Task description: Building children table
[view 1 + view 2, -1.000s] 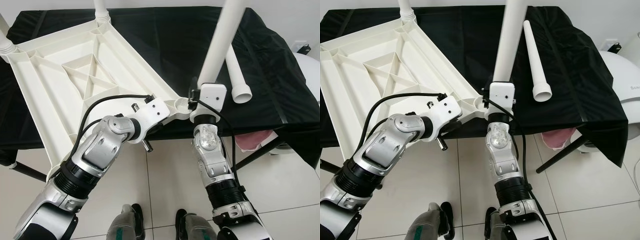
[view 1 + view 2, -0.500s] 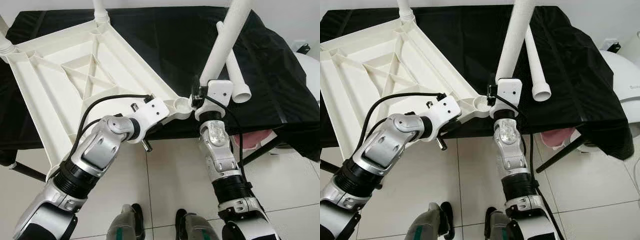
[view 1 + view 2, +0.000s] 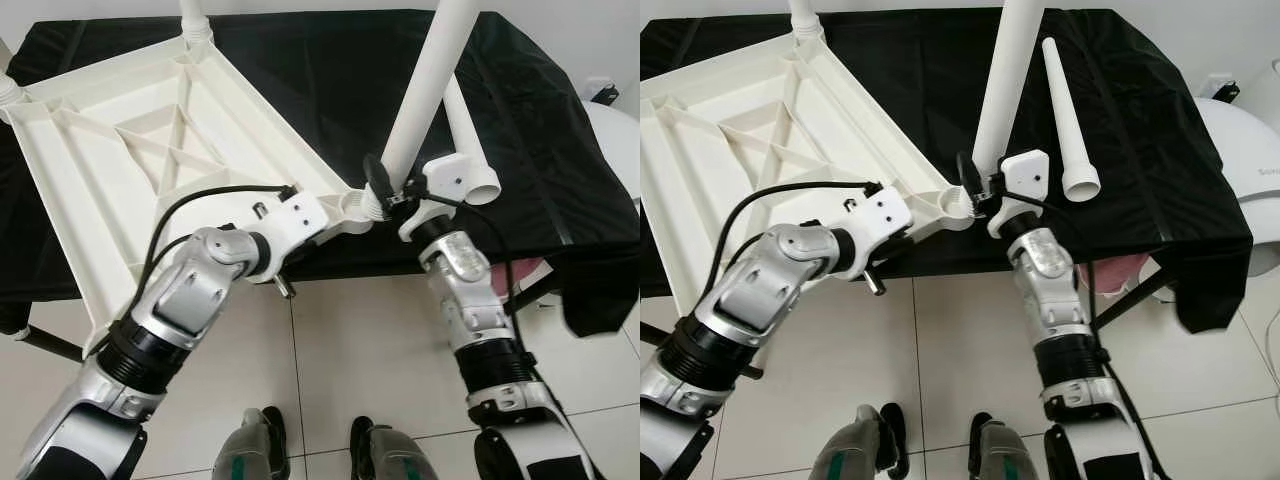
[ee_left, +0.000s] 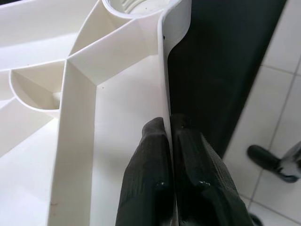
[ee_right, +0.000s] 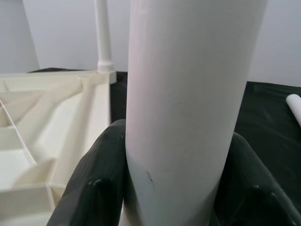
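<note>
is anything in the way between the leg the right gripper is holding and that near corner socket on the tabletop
Nothing visible blocks it. The right gripper holds the white leg with its lower end right beside the open corner socket of the upturned tabletop. The left gripper clamps the tabletop's rim, clear of the socket.

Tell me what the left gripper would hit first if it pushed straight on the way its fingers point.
The left gripper is clamped on the tabletop's rim. Straight ahead, it would likely meet the tabletop's panel or the table just under its fingertips first, though depth is hard to judge.
</note>
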Robot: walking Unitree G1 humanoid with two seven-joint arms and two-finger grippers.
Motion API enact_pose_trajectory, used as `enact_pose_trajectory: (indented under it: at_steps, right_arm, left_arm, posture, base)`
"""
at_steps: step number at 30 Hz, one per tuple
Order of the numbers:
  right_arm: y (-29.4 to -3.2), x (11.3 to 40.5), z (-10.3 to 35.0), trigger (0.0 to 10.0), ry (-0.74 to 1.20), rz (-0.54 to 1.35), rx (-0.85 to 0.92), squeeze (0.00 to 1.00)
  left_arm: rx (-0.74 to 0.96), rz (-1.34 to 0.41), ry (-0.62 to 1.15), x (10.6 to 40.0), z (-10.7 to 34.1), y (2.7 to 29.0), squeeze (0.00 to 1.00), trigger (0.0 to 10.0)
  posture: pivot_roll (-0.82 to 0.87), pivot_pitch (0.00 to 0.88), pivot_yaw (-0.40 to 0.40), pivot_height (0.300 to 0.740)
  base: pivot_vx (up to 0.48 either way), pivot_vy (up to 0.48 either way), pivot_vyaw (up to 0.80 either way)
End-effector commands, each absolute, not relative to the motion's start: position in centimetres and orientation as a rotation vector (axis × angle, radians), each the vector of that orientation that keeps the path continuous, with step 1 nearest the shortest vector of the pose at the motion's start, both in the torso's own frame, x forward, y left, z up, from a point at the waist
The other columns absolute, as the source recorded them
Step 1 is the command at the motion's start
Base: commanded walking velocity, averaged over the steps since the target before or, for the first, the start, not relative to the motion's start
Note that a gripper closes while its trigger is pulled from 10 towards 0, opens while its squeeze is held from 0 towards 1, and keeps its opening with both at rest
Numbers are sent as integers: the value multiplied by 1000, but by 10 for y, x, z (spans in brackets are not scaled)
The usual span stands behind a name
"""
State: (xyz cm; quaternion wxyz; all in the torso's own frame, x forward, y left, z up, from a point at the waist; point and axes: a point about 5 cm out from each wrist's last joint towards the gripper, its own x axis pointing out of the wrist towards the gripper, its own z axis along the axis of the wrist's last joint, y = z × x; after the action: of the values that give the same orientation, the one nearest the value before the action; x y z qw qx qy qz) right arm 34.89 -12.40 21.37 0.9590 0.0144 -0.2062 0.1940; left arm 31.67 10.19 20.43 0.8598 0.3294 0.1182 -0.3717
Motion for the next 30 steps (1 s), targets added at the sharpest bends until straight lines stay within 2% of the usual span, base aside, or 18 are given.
enact_pose_trajectory:
  at_steps: [1,6,12,18,30]
  right_arm:
    - [-132,351,199,10000,-346,390,39,0]
    - [-137,353,203,10000,-356,417,34,0]
    - [-138,353,209,10000,-376,505,45,0]
    - [-134,355,224,10000,-434,642,86,0]
    - [-124,357,234,10000,-449,818,107,0]
  left_arm:
    - [743,-642,194,326,223,126,0,10000]
    - [753,-645,207,323,222,131,0,10000]
    - [745,-710,202,315,222,123,0,10000]
    - [709,-811,162,306,223,101,0,10000]
    - [722,-926,131,291,220,77,0,10000]
  posture:
    - [-41,189,-1,740]
    - [-39,190,0,740]
    - [-36,194,2,740]
    - [-34,196,0,740]
    - [-27,187,-8,740]
  base:
    - [0,0,0]
    - [0,0,0]
    - [0,0,0]
    - [0,0,0]
    - [0,0,0]
